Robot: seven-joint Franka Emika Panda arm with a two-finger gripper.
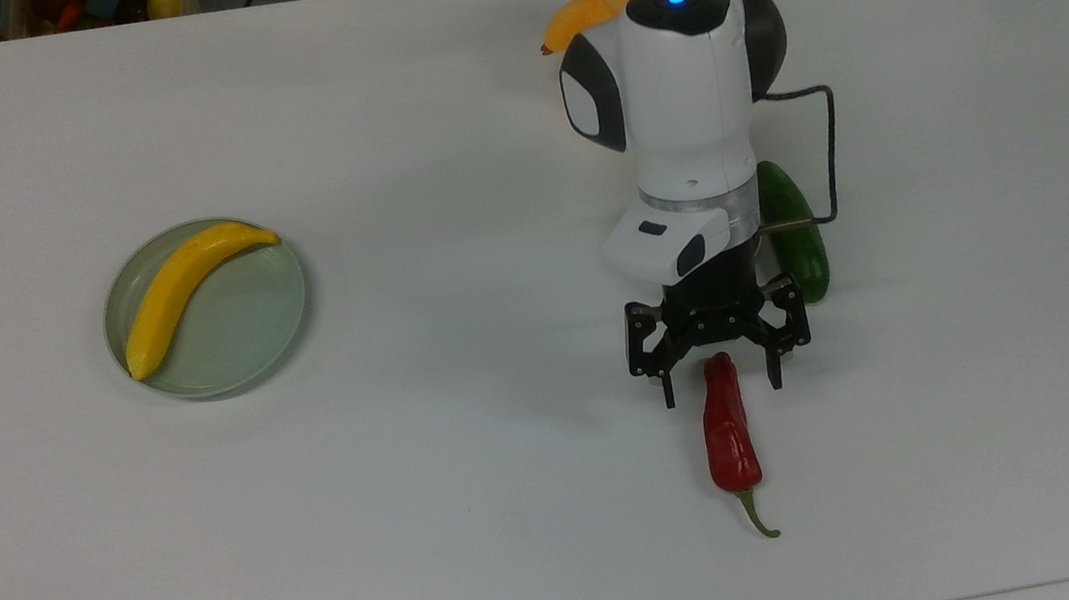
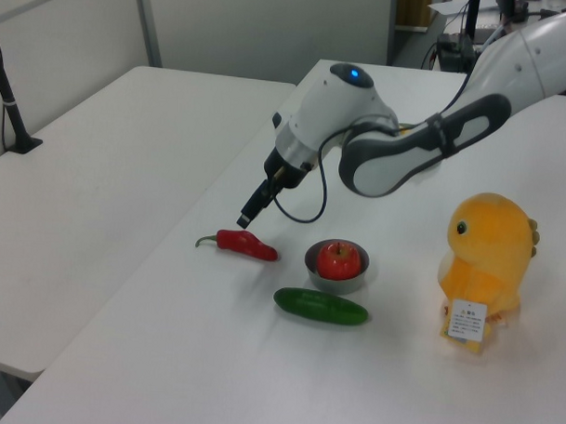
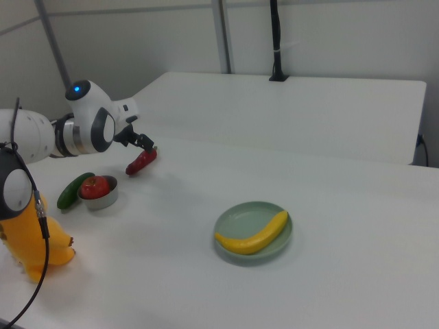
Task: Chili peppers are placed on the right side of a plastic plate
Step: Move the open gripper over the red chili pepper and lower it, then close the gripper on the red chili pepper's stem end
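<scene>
Chili pepper: one, dark red, flat on the white table; long axis running from far edge to near edge in the top view, blunt tip toward the claw, curled green stem toward the near edge.
Claw: fingers apart, one on each side of the pepper's blunt tip in the top view; contact with the pepper not readable.
Plastic plate: one, pale green, toward the table's left edge in the top view, well apart from the pepper.
Banana: one, yellow, lying diagonally across the plate.
Cucumber: one, dark green, just beside the arm, roughly parallel to the pepper in the top view.
Grey bowl: one, holding a red apple, between pepper and cucumber in the left view; covered by the arm in the top view.
Plush toy: one, orange, whole body with a paper tag seen in the left view; head alone peeking past the arm near the table's far edge in the top view.
Right view: pepper beyond bowl and cucumber, plate with banana nearest the camera.
</scene>
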